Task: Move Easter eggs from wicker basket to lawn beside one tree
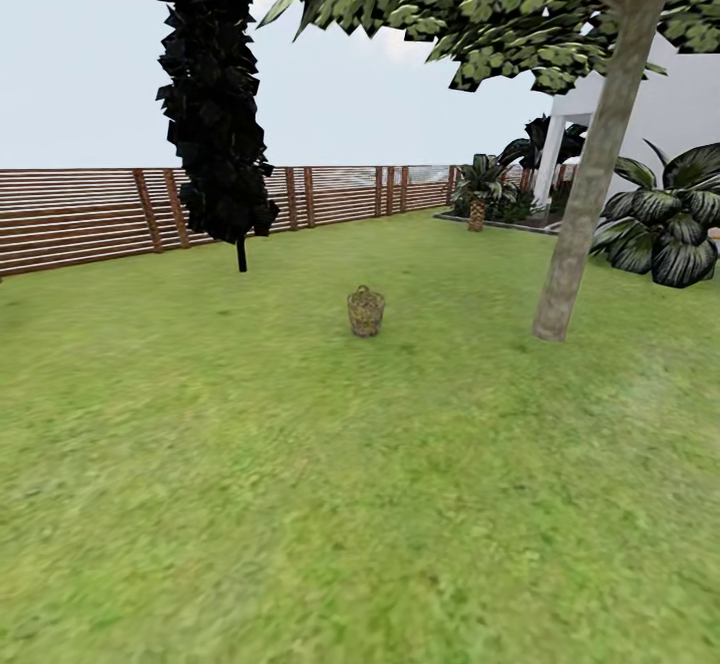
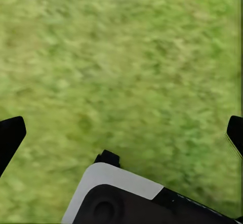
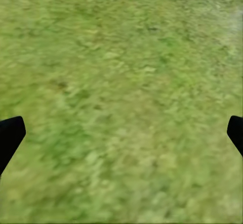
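One basket [image 1: 366, 311] stands far off on the lawn [image 1: 300, 504], near the pale tree [image 1: 585, 214]; eggs too small to tell. Best roll straight up and stop short of it. Left gripper [image 2: 121, 133] and right gripper [image 3: 121, 133] both gape empty over grass.

The left gripper [image 2: 121, 133] is seen from its wrist camera with its two dark fingers [image 2: 10, 135] spread wide, one tip at each side edge of the view, and nothing is held between them. A white and black part of the robot's own body [image 2: 126, 198] is seen below the gap. The right gripper [image 3: 121, 133] is likewise seen from its wrist camera with its dark fingers [image 3: 10, 135] parted to the two side edges, and nothing is gripped. Both grippers are pointed downward, with only ground beyond the fingers.
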You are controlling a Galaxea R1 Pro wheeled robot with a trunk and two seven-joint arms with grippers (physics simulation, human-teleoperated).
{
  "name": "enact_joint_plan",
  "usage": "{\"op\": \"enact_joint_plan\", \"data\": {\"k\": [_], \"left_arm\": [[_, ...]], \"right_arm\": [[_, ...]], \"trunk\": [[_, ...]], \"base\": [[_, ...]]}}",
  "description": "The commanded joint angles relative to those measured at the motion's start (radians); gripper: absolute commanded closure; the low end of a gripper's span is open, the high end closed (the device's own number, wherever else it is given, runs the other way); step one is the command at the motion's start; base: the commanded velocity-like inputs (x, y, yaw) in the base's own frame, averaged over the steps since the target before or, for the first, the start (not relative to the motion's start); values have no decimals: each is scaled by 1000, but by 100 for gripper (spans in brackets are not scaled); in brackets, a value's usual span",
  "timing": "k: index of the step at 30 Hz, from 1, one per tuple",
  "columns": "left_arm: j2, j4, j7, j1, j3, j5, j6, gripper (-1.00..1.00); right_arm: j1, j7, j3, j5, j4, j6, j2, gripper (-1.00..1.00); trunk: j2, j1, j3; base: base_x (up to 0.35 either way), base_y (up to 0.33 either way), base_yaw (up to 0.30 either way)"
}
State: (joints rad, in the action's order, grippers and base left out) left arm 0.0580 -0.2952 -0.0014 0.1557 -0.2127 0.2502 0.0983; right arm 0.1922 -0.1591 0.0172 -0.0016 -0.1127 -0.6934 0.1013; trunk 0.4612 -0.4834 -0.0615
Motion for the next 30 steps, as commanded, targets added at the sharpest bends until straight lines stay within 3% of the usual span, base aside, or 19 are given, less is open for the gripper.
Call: {"op": "enact_joint_plan", "data": {"k": [1,30], "left_arm": [[0,1,0,1,3,11,3,-100],[0,1,-2,1,3,9,24,-100]], "right_arm": [[1,-1,1,0,1,-3,0,-100],[1,-2,1,0,1,-2,-1,-100]], "trunk": [[2,-1,-2],[2,-1,-2]], "base": [[331,0,0],[334,0,0]]}}
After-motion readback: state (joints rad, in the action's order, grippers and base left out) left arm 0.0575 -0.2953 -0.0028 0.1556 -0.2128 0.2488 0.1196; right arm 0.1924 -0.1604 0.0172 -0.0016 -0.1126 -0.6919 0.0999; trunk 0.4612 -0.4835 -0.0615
